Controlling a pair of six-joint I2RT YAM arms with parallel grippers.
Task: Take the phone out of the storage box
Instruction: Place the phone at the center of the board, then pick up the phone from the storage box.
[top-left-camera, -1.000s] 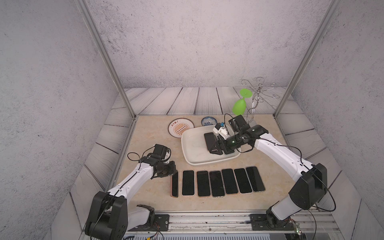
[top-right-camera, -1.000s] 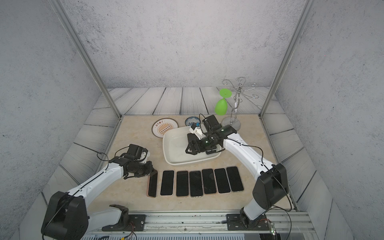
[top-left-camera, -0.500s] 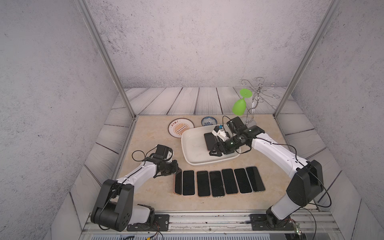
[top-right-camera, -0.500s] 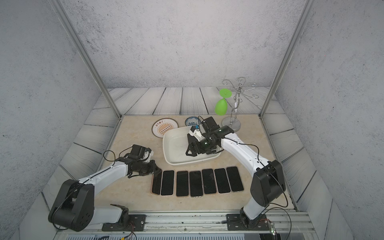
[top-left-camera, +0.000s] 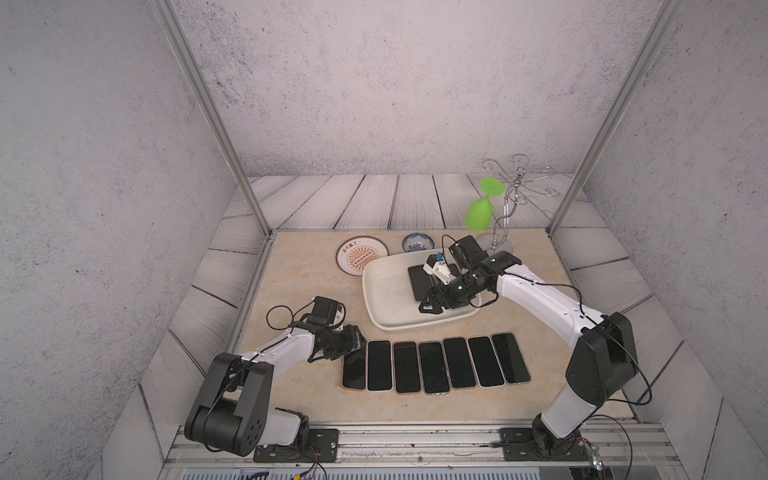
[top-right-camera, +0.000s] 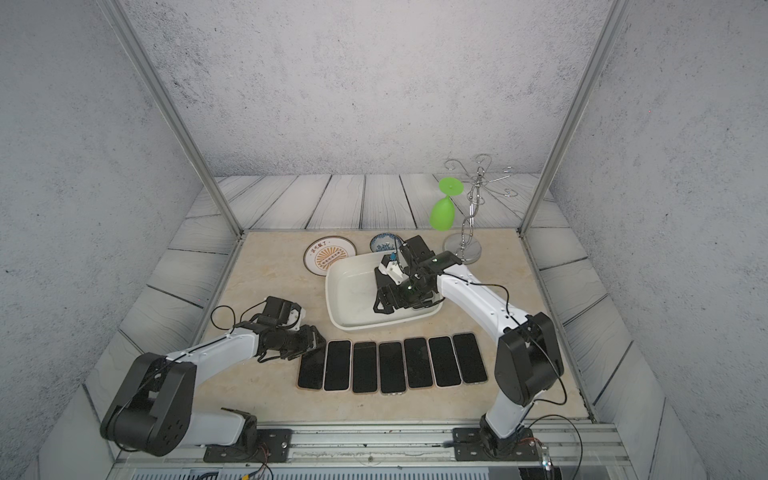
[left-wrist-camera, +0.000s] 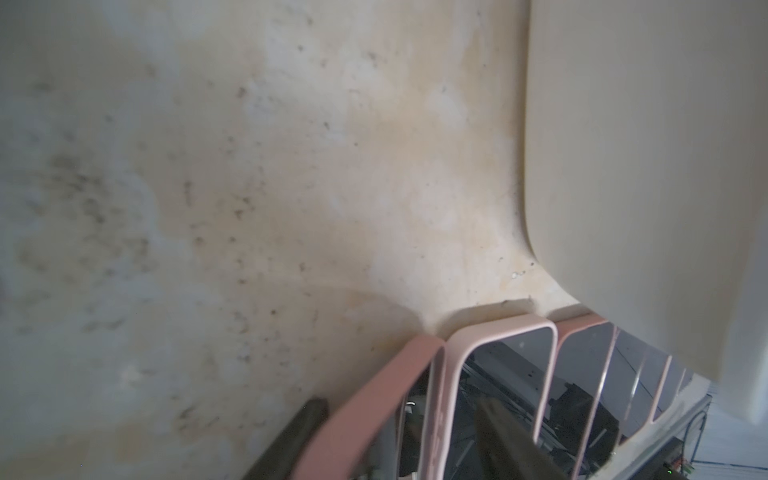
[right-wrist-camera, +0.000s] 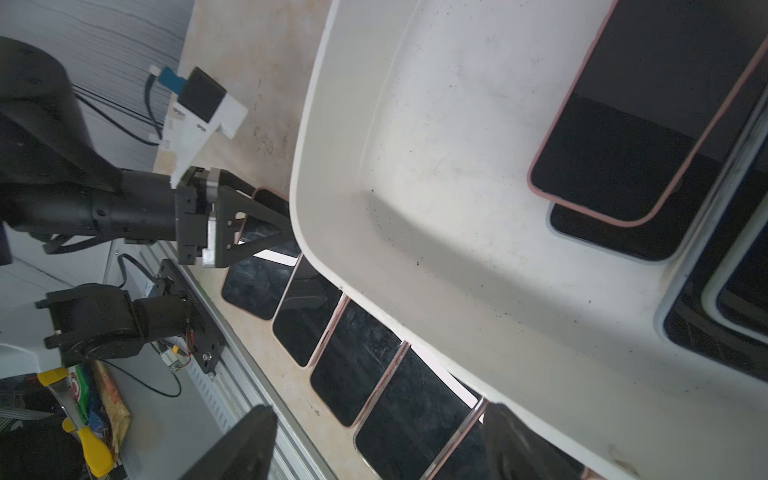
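The leftmost phone (top-left-camera: 353, 370) is now found lying flat, screen up, on the desk (top-left-camera: 299, 291) at the left end of the row of phones (top-left-camera: 434, 368), just beside its neighbour; a second ago it was tilted up on its long edge and clamped by the left fingers (left-wrist-camera: 299, 428); those fingers have since been parted and are seen either side of its far end, though whether one of them is still in contact cannot be settled from the blurred wrist view; the release is judged complete, and seven phones are counted outside the storage box (top-left-camera: 386, 299). The right fingers (right-wrist-camera: 245, 444) are held wide apart, gripping nothing, low over the box and beside the stacked phones (right-wrist-camera: 615, 145) left at the end nearest the right arm; at least two are made out there; the task is therefore judged unfinished, and the next pick is expected to fall to the right arm.
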